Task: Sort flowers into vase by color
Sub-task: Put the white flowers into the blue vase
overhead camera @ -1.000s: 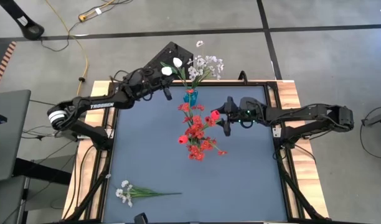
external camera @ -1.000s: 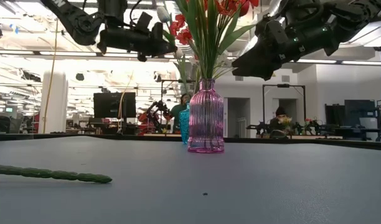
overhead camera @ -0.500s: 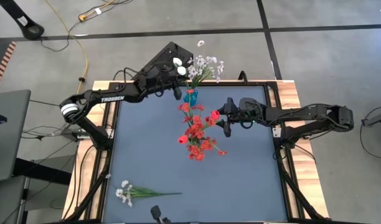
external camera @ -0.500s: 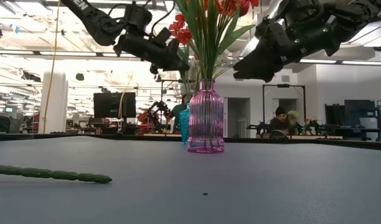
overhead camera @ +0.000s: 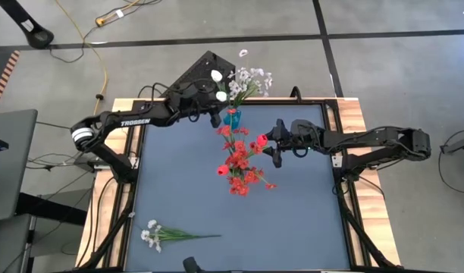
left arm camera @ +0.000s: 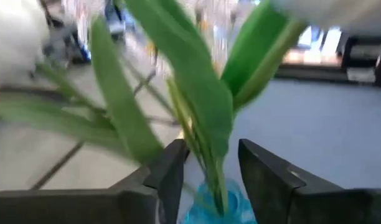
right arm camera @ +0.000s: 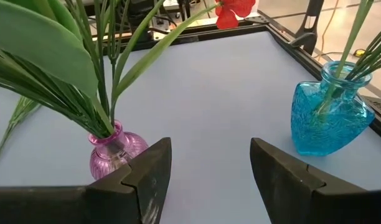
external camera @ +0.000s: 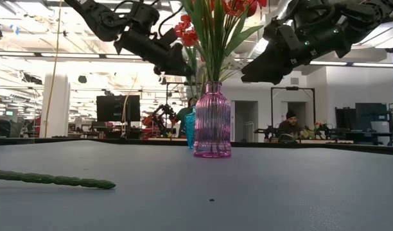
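Left pincer open around green stems of white tulips.

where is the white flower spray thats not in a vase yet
In the high view the loose white spray lies flat near the table's front edge on the left side, stem pointing right, well apart from the pink vase with the red flowers.

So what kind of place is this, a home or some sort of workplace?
Most likely a robotics lab or open workshop, not a home. Beyond the dark grey table with its ribbed pink glass vase stand black computer monitors, bright ceiling strip lights and a seated person.
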Tool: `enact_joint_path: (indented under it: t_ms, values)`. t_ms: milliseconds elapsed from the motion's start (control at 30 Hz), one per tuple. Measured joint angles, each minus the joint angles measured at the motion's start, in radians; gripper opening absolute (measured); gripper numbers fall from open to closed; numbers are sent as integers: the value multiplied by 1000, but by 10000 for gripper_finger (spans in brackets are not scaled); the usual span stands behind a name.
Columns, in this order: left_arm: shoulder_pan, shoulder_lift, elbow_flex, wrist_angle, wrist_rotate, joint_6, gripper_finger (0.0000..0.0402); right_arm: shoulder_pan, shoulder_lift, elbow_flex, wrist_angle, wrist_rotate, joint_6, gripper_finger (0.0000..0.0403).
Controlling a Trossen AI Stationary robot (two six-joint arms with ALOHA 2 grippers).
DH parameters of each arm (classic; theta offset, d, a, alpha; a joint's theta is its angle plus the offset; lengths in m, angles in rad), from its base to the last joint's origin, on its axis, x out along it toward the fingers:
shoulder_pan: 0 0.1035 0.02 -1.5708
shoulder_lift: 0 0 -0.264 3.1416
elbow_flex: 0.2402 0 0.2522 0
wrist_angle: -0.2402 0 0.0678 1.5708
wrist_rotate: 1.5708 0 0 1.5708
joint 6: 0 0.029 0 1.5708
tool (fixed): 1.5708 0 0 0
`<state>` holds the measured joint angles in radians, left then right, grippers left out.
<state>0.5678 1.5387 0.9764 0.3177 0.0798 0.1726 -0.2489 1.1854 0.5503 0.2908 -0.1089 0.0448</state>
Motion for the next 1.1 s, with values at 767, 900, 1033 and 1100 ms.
enact_joint_path:
  t_ms: [767, 900, 1033, 1100]
  values:
    - [-8, -464, 0, -785, -16, 64, 178, 1, -127, 0, -133, -23, 80, 244]
    - [-24, -541, 0, -920, -13, 23, 178, 10, -209, 0, -229, -25, 128, 244]
    - [-84, -574, 0, -1008, 73, -61, 178, 60, -269, 0, -291, -25, 158, 244]
    - [-145, -573, -4, -1016, 124, -113, 178, 98, -290, 0, -311, -25, 168, 244]
